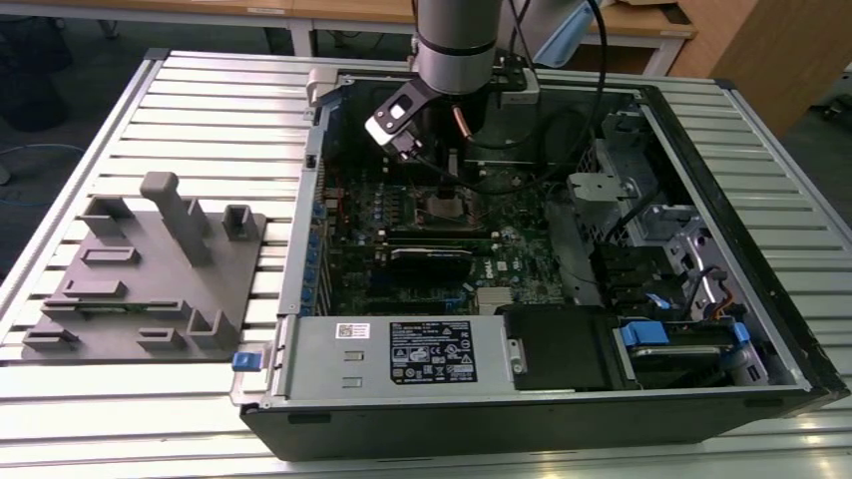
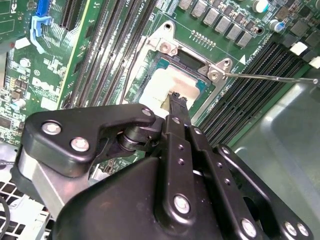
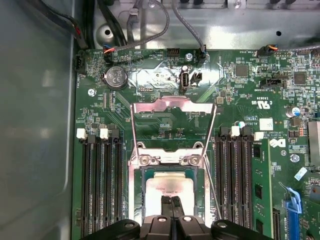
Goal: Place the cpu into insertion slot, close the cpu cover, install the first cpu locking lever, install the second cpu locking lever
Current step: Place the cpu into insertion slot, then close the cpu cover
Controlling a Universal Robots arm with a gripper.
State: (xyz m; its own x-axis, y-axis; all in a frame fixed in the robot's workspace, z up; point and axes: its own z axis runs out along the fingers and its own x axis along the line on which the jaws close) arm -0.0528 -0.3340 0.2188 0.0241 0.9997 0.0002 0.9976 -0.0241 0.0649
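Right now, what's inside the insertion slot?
The cpu lies in the insertion slot, silver face up, with the tool over it. Its underside and the slot's contacts are covered.

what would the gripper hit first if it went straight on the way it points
Probably the cpu, seated in the insertion slot right below the gripper; the gap left is unclear.

My exterior view looks down from high and well back on the open computer case (image 1: 533, 424), which sits centre and right of frame. Both wrist views hang close over the green board (image 3: 165, 120), looking past the gripper (image 3: 171, 200) at the same socket (image 3: 134, 190).
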